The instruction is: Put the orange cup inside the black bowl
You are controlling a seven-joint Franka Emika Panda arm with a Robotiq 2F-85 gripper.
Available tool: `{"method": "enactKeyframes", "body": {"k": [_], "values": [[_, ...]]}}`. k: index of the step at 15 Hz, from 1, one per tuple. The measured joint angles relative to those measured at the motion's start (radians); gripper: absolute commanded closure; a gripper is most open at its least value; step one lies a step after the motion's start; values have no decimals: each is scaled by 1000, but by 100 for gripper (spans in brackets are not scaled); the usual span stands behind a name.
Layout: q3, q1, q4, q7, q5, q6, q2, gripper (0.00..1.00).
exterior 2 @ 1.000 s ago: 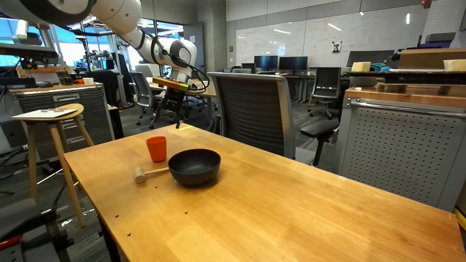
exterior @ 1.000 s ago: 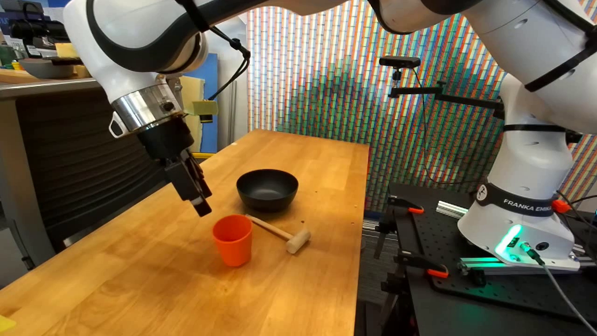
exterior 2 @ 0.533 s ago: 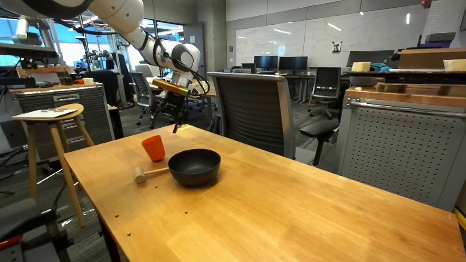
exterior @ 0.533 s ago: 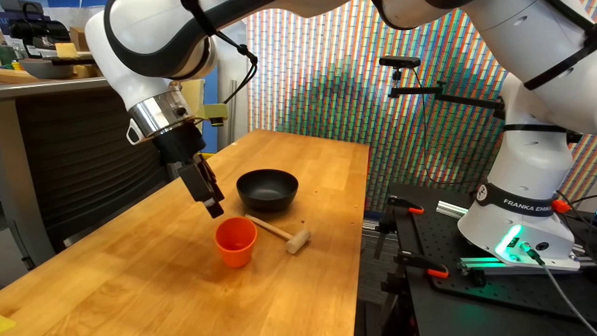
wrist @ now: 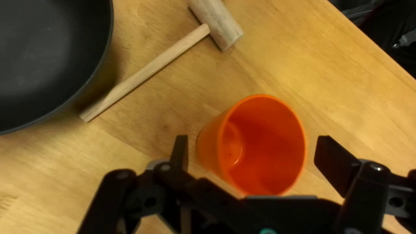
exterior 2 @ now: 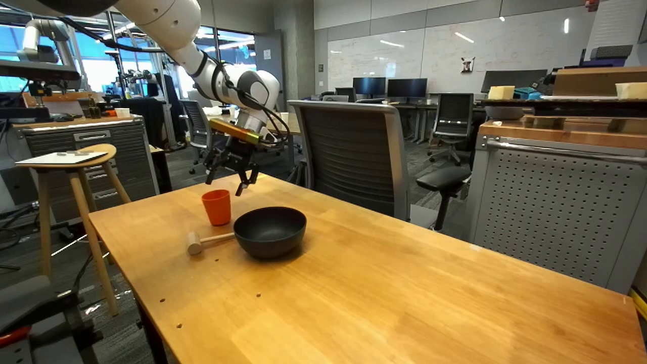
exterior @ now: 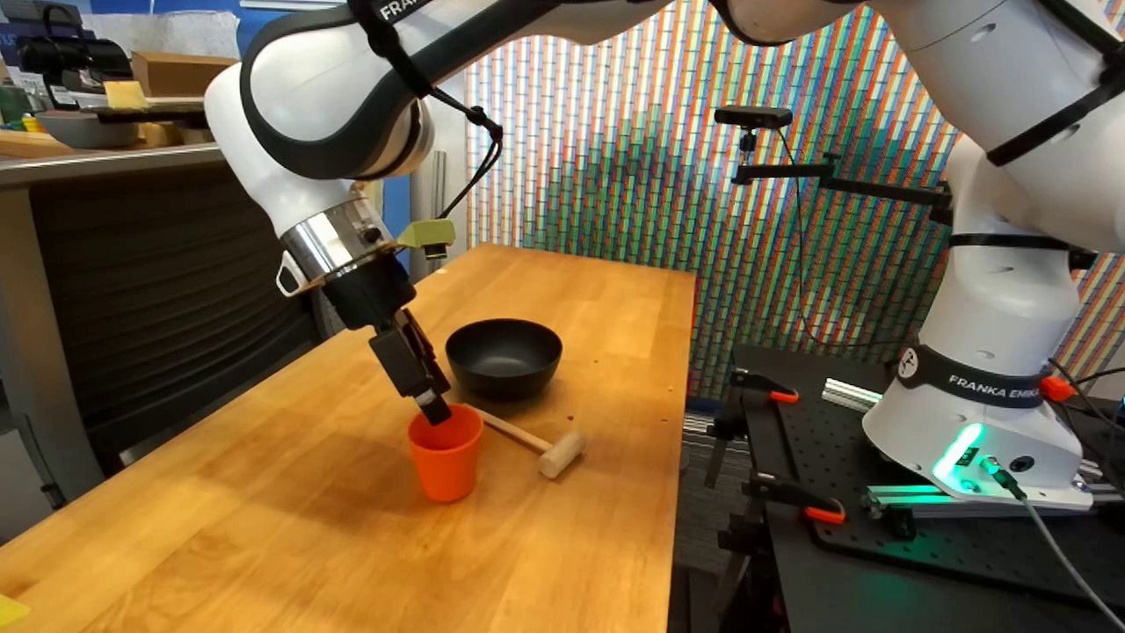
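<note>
Smooth tapered orange plastic cup (exterior: pixel 446 468); round matte black bowl (exterior: pixel 504 359); wood-grain worktop (exterior: pixel 562 545). Black pincer (wrist: pixel 253 147) spread wide, holding nothing; wrist view: cup between fingertips (wrist: pixel 333 161).

Bright indoor light, a pale sheen across the desk (exterior 2: pixel 429 283)
In an exterior view the far-left windows (exterior 2: pixel 96 70) wash out almost to white, and streaks of glare mark the far whiteboard (exterior 2: pixel 434 58); a soft shadow lies at the foot of the black bowl (exterior 2: pixel 270 232) — in the wrist view, the near tool (wrist: pixel 253 146) is dark and blurred.
</note>
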Motion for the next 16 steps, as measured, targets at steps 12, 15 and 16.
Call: {"method": "enactKeyframes", "body": {"k": [12, 15, 16], "values": [[-2, -20, -177, 0, 0, 135, -21, 88], [-2, -28, -201, 0, 0, 143, -45, 100], [-2, -30, -210, 0, 0, 143, -57, 100]]}}
